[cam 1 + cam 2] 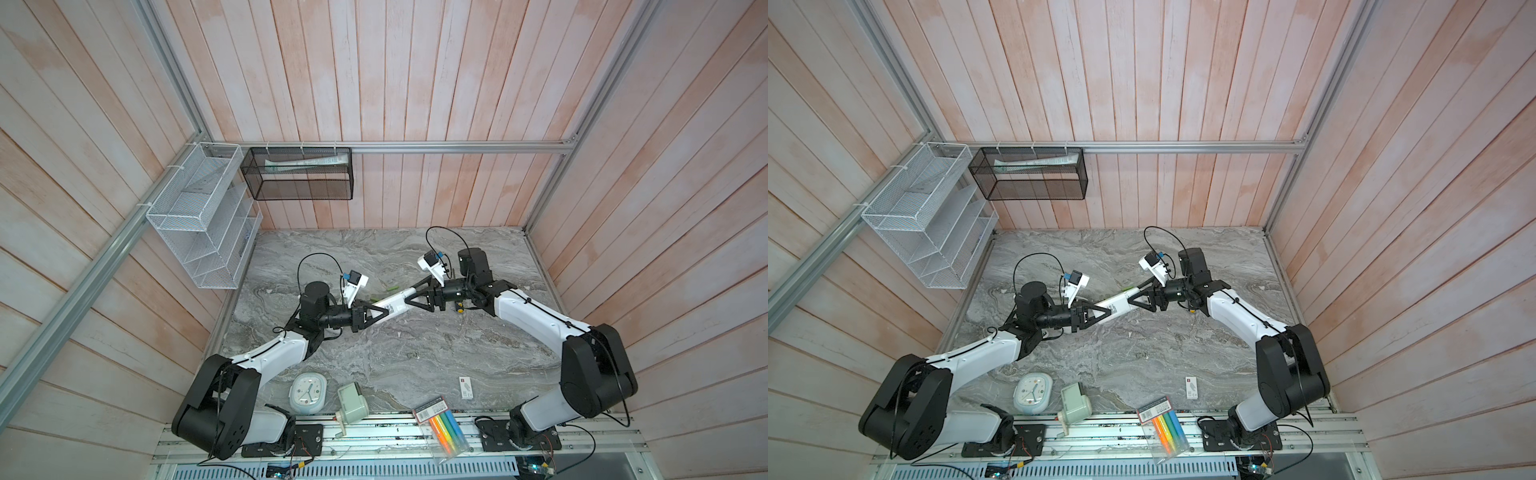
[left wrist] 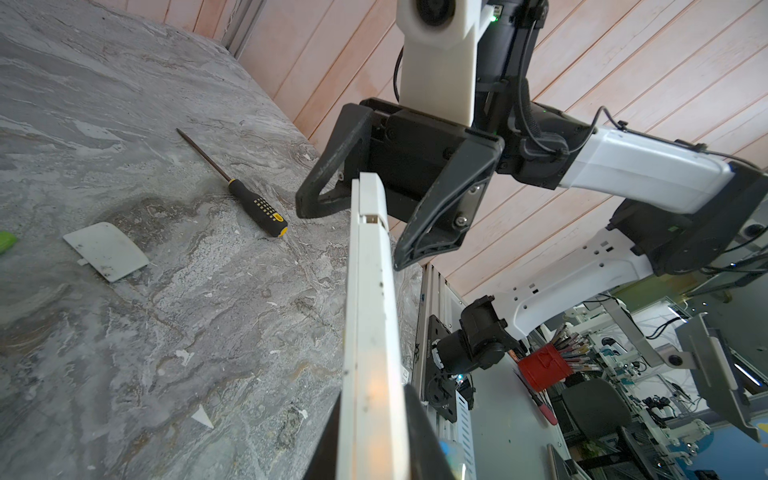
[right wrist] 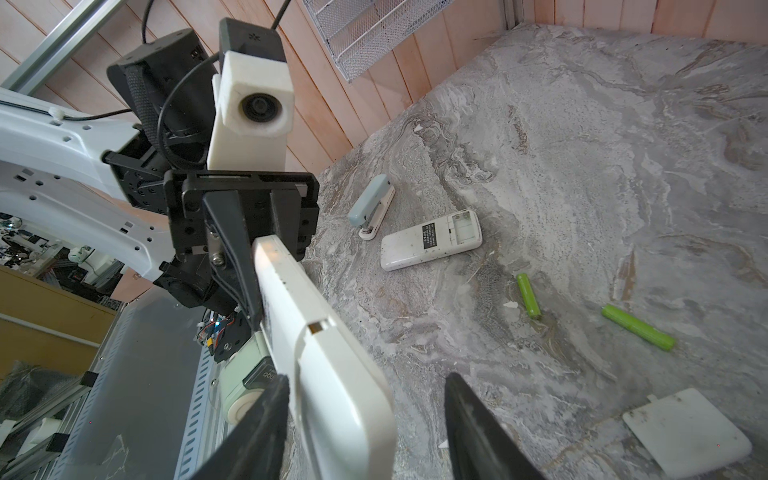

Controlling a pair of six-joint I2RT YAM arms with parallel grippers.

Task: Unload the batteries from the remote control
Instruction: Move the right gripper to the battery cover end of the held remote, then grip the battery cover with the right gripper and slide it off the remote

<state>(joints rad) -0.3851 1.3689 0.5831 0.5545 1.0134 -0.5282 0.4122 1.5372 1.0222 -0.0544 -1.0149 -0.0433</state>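
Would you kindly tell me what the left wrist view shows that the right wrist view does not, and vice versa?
Left wrist only: the screwdriver. Right wrist only: a second remote with its battery bay open, a stapler and two green batteries in full. Both: the held remote, clamped by the left gripper with the right gripper open at its other end, and a loose white cover on the table.

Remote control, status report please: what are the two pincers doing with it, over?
Left pincer shut on remote. Right pincer open around its other end. Two green batteries out on table. Nothing blocking.
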